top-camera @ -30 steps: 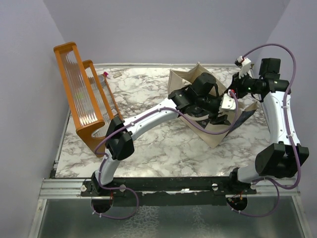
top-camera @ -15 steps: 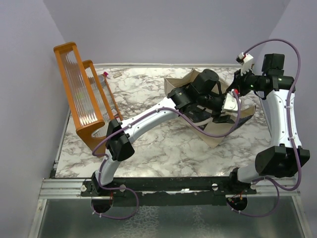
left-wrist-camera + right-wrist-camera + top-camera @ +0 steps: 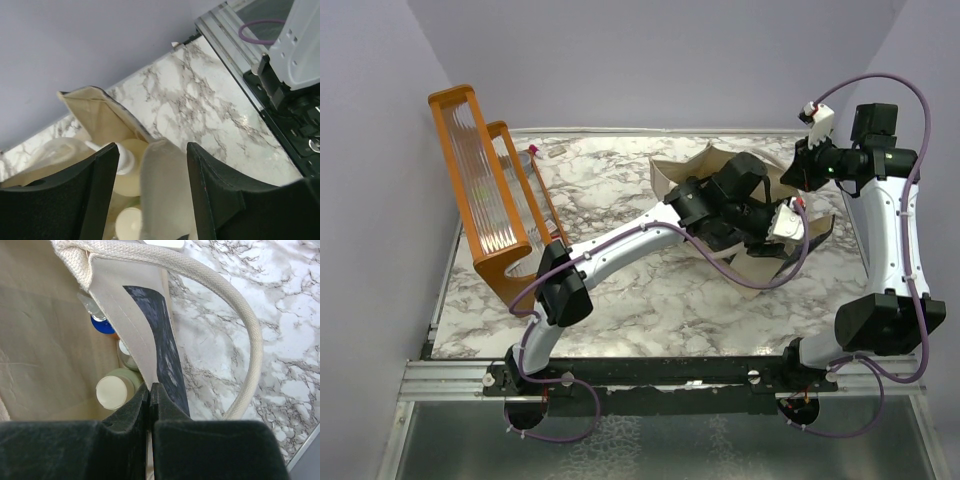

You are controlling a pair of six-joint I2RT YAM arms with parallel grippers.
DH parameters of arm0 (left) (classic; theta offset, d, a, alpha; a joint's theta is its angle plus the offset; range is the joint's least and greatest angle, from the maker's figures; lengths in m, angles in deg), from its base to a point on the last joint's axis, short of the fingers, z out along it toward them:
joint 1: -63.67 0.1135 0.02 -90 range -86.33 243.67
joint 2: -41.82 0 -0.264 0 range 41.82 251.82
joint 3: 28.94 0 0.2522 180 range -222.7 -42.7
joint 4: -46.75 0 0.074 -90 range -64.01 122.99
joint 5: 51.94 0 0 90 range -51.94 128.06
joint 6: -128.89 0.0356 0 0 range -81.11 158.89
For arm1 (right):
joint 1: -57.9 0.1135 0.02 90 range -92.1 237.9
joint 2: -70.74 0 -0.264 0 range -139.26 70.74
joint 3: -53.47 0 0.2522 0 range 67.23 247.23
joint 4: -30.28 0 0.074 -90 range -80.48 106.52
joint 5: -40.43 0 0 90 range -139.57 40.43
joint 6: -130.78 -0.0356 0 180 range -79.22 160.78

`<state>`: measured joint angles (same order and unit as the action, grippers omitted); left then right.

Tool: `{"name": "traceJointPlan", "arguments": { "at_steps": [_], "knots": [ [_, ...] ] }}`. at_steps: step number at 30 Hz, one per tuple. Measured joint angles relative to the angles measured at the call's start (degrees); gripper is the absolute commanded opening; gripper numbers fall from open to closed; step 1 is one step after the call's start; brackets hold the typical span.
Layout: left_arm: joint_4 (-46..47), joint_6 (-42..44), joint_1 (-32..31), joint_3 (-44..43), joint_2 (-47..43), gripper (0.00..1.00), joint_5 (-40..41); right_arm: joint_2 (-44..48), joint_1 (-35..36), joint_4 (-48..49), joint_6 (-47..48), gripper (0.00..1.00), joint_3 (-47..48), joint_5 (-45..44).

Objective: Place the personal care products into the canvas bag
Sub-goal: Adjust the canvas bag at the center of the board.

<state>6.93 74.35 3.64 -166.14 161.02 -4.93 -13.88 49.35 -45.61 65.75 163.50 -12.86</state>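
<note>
The canvas bag [image 3: 680,176] stands open at the table's back right. My left gripper [image 3: 765,222] is astride its near rim, jaws open [image 3: 152,147]; the blurred pale cloth [image 3: 165,190] lies between them. Below it are the beige pump bottle [image 3: 127,170] and a cream cap [image 3: 127,225]. My right gripper [image 3: 796,178] is shut [image 3: 150,386] on the bag's rim by the dark patterned panel [image 3: 157,330]. Inside the bag [image 3: 45,315] I see the orange bottle's blue cap [image 3: 102,325], a squat silvery bottle [image 3: 126,359] and the olive-grey bottle with its cream cap [image 3: 112,391].
The orange wooden rack [image 3: 485,200] stands at the table's left edge, with a small clear item with a pink tip [image 3: 533,153] behind it. A loop handle [image 3: 242,325] hangs outside the bag over the marble table [image 3: 620,300]. A metal rail [image 3: 450,375] runs along the near edge.
My left gripper has barely moved at the bag's near rim. My right gripper has pulled the bag's rim up and back to the right, and the bag's mouth has shifted with it.
</note>
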Motion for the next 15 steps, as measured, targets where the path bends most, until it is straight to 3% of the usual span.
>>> {"name": "traceJointPlan", "arguments": {
  "at_steps": [4, 12, 15],
  "knots": [
    [-0.7, -0.7, -0.8, 2.6, 0.0, 0.51, 0.0, 0.0, 0.0, 0.0, 0.0, 0.01, 0.0, -0.7],
    [0.1, -2.6, -2.2, 6.2, -0.1, 0.03, 0.3, 0.0, 0.0, 0.5, 0.0, 0.01, -0.1, -1.9],
    [1.6, -2.6, -2.5, 9.0, -1.2, 0.00, 0.6, 0.1, 0.0, 2.2, 0.4, 0.01, -1.5, -2.8]
  ]
}}
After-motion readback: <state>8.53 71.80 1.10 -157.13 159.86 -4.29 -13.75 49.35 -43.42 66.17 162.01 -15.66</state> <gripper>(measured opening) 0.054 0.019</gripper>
